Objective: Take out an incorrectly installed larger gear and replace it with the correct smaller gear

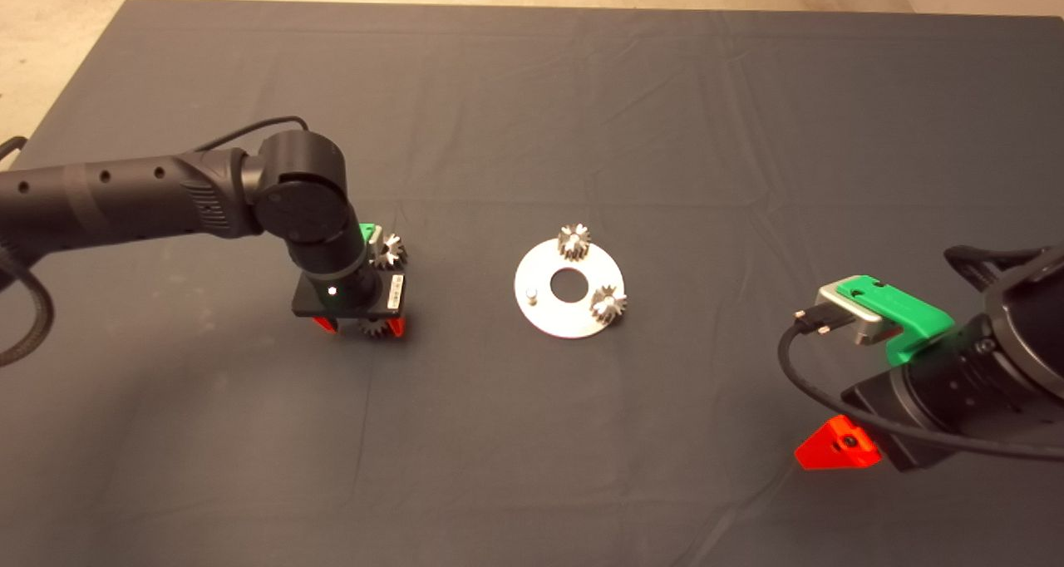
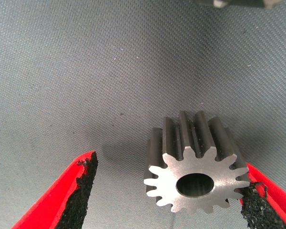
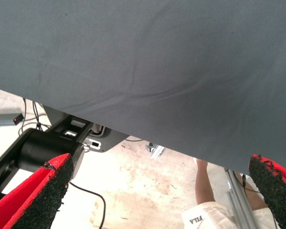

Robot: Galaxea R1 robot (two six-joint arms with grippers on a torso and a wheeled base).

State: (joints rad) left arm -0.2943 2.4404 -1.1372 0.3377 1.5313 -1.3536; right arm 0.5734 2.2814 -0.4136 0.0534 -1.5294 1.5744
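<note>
A silver disc plate [image 1: 549, 318] lies mid-mat with two silver gears [image 1: 573, 241] [image 1: 608, 303] on it and one bare peg [image 1: 532, 295]. My left gripper [image 1: 362, 327] points down at the mat left of the plate, open. A silver gear [image 2: 195, 167] stands on the mat between its fingers, against one pad [image 2: 255, 205] and well clear of the other [image 2: 81, 183]. This gear peeks out under the gripper in the head view [image 1: 374, 328]. Another loose gear [image 1: 388, 251] lies just behind the gripper. I cannot tell which loose gear is the larger one.
My right gripper [image 1: 838, 447] waits open at the lower right edge of the mat. Its wrist view [image 3: 157, 171] shows the mat's edge, the floor, cables and a person's leg [image 3: 205, 183]. Bare mat [image 1: 532, 93] surrounds the plate.
</note>
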